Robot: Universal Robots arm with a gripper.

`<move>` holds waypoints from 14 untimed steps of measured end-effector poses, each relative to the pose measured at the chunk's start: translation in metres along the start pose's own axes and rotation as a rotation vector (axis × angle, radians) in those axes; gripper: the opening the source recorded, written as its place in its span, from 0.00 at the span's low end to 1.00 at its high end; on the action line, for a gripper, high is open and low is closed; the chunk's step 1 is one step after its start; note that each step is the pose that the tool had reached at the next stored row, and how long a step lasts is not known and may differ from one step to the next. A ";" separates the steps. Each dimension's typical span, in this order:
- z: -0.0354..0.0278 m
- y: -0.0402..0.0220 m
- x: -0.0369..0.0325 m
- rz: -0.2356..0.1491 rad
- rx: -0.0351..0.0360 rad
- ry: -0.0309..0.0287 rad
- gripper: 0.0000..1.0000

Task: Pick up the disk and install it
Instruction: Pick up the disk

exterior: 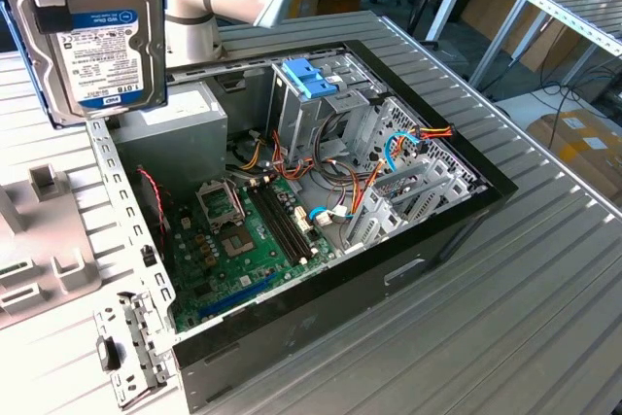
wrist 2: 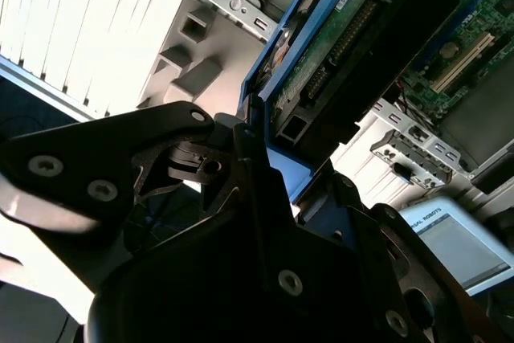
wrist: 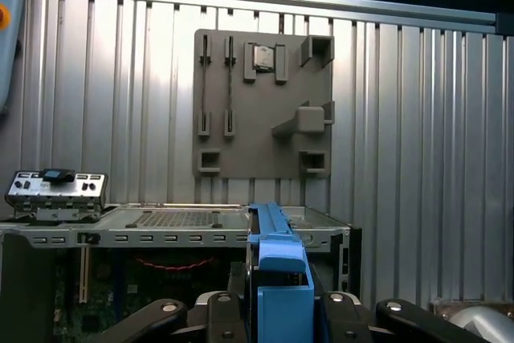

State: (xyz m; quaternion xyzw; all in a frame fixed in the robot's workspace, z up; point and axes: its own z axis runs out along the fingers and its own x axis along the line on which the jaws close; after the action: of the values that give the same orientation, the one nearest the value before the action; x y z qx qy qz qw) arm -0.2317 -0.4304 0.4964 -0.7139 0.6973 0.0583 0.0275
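Disk [exterior: 105, 41]: 3.5-inch hard drive, held aloft at the exterior view's upper left, near the power supply [exterior: 180, 128] end of the open computer case [exterior: 442, 230].
Gripper [wrist: 278, 311] clenched on its broad flat faces. Risk, as judged: a tilt or slip in the grasp could jam it at the drive cage [exterior: 313, 85]. The finger contact is largely hidden.

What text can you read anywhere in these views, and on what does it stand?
Label on the disk: "WD Blue", "1.0TB", and finer rows of print, too small to quote reliably.
White-framed screen in the second wrist view: one line of print along its frame, ending in "ROBOTS".
Motherboard: markings too small to read.
No other print that I can make out.
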 end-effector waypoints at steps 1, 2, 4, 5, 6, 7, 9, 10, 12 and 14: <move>-0.0002 -0.0017 0.0016 0.000 0.0000 0.0000 0.37; -0.0003 -0.0032 0.0027 0.000 0.0000 0.0000 0.37; -0.0004 -0.0044 0.0033 0.000 0.0000 0.0000 0.37; -0.0004 -0.0047 0.0035 0.000 0.0000 0.0000 0.37; -0.0004 -0.0051 0.0037 0.000 0.0000 0.0000 0.37; -0.0005 -0.0055 0.0039 0.000 0.0000 0.0000 0.37; -0.0006 -0.0067 0.0044 0.000 0.0000 0.0001 0.37; -0.0006 -0.0071 0.0046 0.000 0.0000 0.0000 0.37; -0.0006 -0.0078 0.0049 0.000 0.0001 0.0000 0.37; -0.0007 -0.0091 0.0054 0.000 0.0000 0.0000 0.37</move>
State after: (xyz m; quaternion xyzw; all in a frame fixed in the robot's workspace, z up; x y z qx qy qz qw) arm -0.2224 -0.4356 0.4961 -0.7139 0.6973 0.0583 0.0275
